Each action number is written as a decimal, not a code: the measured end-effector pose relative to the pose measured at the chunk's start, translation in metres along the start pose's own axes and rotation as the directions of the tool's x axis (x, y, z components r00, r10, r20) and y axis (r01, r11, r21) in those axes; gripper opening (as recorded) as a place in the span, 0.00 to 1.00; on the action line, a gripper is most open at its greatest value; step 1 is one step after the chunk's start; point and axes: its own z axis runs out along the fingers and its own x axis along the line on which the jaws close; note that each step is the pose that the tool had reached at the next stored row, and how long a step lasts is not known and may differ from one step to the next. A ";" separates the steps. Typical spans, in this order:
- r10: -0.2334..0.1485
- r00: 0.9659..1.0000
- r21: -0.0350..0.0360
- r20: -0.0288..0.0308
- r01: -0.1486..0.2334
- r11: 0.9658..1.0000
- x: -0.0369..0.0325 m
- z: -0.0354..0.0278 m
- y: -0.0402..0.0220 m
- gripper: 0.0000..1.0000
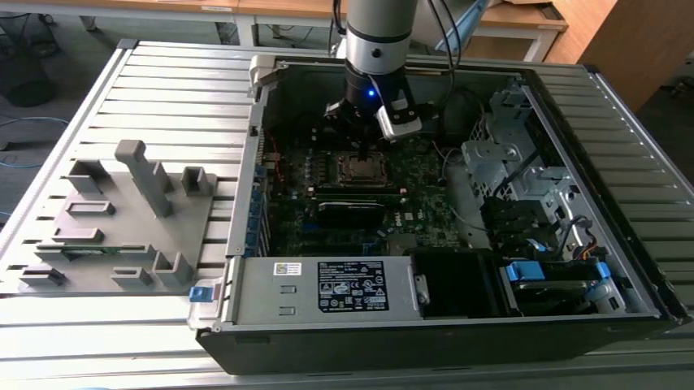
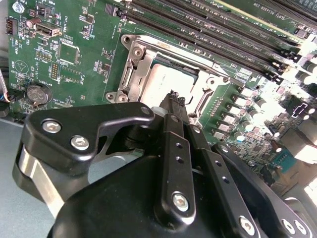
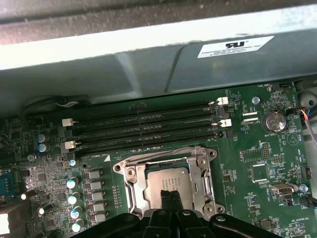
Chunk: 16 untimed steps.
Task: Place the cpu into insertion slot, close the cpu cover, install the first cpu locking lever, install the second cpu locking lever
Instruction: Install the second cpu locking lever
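While the cpu (image 3: pixel 166 179) lies seated in the insertion slot (image 3: pixel 130 190) under the lowered cpu cover (image 3: pixel 194 173), the gripper (image 2: pixel 173 97) hovers just above it, fingers (image 2: pixel 174 144) pressed together, holding nothing.

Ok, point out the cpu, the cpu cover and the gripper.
cpu (image 3: pixel 166 179): first wrist view, on its dull metal top.
cpu cover (image 3: pixel 196 171): first wrist view, on the frame's side bar beside the chip.
gripper (image 2: pixel 173 99): second wrist view, at the fingertips over the chip.
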 end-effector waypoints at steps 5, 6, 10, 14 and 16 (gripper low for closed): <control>0.000 1.000 0.000 0.000 0.000 1.000 0.0000 -0.0016 0.0001 0.10; 0.000 1.000 0.000 0.000 0.000 1.000 0.0000 -0.0022 0.0000 0.10; 0.000 1.000 0.000 0.000 0.000 1.000 -0.0001 -0.0036 0.0001 0.10; 0.000 1.000 0.000 0.000 0.000 1.000 -0.0001 -0.0045 0.0001 0.10; 0.000 1.000 0.000 0.000 0.000 1.000 -0.0001 -0.0051 0.0001 0.10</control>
